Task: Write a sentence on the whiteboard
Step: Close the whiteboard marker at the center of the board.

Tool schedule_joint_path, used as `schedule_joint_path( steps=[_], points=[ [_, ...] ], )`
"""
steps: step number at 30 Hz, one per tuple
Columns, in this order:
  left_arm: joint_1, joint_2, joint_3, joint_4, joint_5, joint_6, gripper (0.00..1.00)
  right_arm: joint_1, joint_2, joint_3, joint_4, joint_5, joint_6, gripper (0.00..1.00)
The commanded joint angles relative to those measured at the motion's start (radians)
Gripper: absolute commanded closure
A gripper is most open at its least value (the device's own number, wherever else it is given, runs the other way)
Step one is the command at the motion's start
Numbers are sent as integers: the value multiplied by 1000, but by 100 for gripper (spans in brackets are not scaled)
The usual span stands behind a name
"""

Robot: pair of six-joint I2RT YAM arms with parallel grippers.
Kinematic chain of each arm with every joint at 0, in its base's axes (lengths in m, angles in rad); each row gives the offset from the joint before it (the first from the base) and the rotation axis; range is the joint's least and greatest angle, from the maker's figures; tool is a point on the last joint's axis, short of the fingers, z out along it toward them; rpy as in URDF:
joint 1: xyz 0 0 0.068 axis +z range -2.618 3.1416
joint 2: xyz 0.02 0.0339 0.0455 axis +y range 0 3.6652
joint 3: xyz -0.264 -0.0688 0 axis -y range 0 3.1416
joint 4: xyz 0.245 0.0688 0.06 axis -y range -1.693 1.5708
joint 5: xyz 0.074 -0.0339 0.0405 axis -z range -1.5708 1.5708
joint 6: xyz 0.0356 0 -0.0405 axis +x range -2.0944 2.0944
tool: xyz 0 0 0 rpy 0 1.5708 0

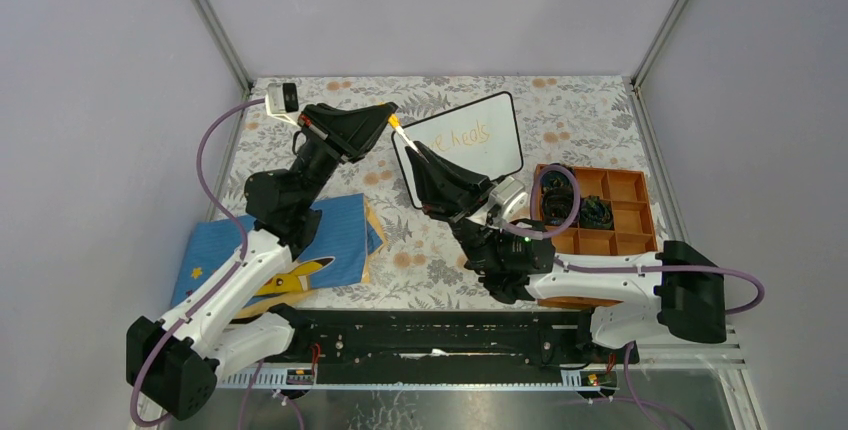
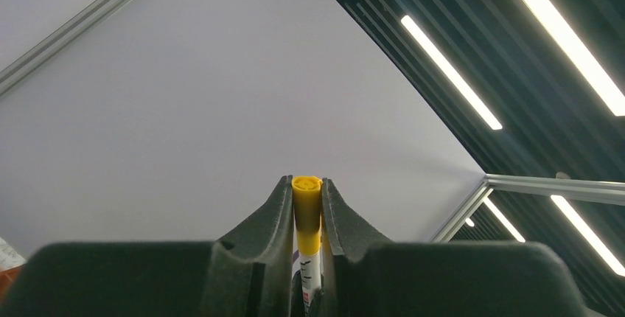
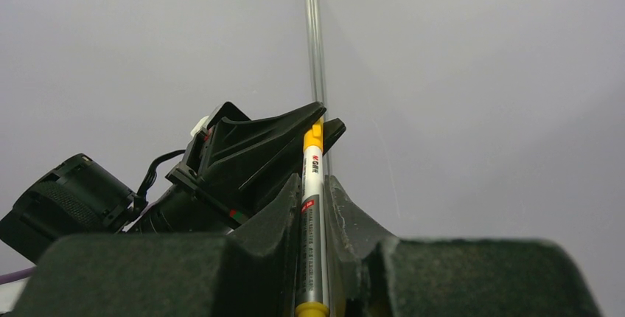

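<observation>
Right pincer gripped the marker barrel and left pincer was clamped on its yellow cap. Both were raised over the surface, likely to pull or seat the cap. Whiteboard lay far centre, just right of them, with the sentence partly hidden.

**Mia:** Can you read any words here?

**Ben:** Yes. The small white board with a thin black frame has thin orange handwritten words on it. I can read "heals". Just before it is one more letter, maybe an "e". The start is hidden.

**Mia:** Anything else?

**Ben:** The white marker pen with a yellow cap has a little red mark with letters near its top. Tiny print runs down its side. Both are too small to read.
</observation>
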Motion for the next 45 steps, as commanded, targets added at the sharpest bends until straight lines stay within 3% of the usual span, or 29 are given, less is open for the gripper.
schedule_joint_path(
  steps=[1, 30, 38, 39, 42, 45],
  points=[
    [-30, 0, -22, 41, 41, -1, 100, -8, 13, 52, 55, 18, -20, 100],
    [-208, 13, -73, -6, 12, 49, 100, -19, 51, 85, 71, 42, -34, 100],
    [-213, -37, -82, -57, -42, 100, 99, -20, 30, 68, 59, 20, -32, 100],
    [-213, -48, -78, -70, -51, 114, 83, -20, 21, 64, 52, 17, -32, 100],
    [-213, -67, -57, -104, -60, 149, 53, -20, 4, 55, 33, 6, -22, 100],
    [-212, -73, -39, -124, -62, 169, 35, -20, -4, 50, 15, -7, -14, 100]
  ],
)
